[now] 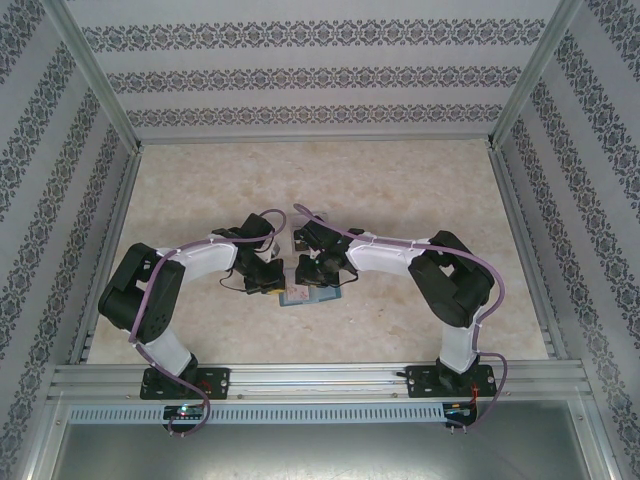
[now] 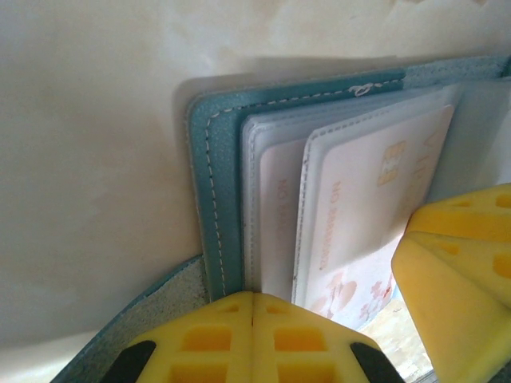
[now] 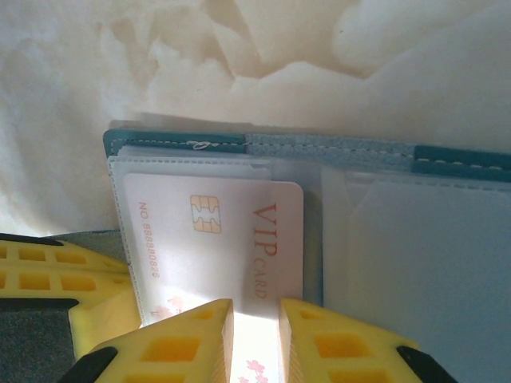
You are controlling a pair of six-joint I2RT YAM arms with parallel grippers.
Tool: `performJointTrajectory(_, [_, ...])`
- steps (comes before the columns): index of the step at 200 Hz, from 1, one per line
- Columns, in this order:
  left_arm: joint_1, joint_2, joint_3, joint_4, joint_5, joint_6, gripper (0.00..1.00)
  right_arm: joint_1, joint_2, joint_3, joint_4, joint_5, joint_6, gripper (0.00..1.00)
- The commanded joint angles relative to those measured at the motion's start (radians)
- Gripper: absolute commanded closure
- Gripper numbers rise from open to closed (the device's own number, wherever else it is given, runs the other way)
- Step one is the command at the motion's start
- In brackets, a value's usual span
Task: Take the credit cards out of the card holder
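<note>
Card holder (image 2: 209, 199) open; left gripper (image 2: 253, 335) shut, apparently pinning left edge; right gripper (image 3: 255, 313) narrowly parted on pale credit card (image 3: 215, 239), for sliding out.

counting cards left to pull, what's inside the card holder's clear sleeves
A pale VIP card sits in the front sleeve. Behind it a second pale card peeks out, its face mostly covered.

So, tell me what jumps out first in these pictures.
The pale VIP card with its gold chip, lying in a clear sleeve of the open teal card holder at the centre of the table. The yellow right gripper straddles the card's near edge, jaws slightly apart; the left gripper sits shut at the holder's edge.
</note>
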Motion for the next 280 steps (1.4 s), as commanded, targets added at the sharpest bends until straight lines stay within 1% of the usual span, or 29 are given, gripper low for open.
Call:
performJointTrajectory(1, [-0.011,0.022,-0.004,-0.027,-0.042,0.018,0.96,-0.014,-0.002,-0.011,-0.049,0.044,-0.022,0.77])
performJointTrajectory(87, [-0.010,0.012,0.004,-0.039,-0.045,0.020,0.96,-0.013,-0.019,-0.002,-0.087,0.076,-0.038,0.76])
performJointTrajectory(128, [-0.011,-0.032,0.045,-0.106,-0.093,0.039,0.96,-0.012,-0.035,0.004,-0.090,0.068,-0.038,0.76])
performJointTrajectory(186, [-0.024,-0.054,0.098,-0.129,-0.075,0.031,0.96,-0.012,-0.054,-0.005,-0.074,0.054,-0.031,0.75])
performJointTrajectory(226, [-0.046,-0.025,0.137,-0.114,-0.063,0.020,0.96,-0.012,-0.068,-0.008,-0.068,0.054,-0.029,0.75])
performJointTrajectory(280, [-0.075,0.040,0.144,-0.088,-0.058,0.015,0.96,-0.014,-0.068,-0.007,-0.070,0.056,-0.029,0.75])
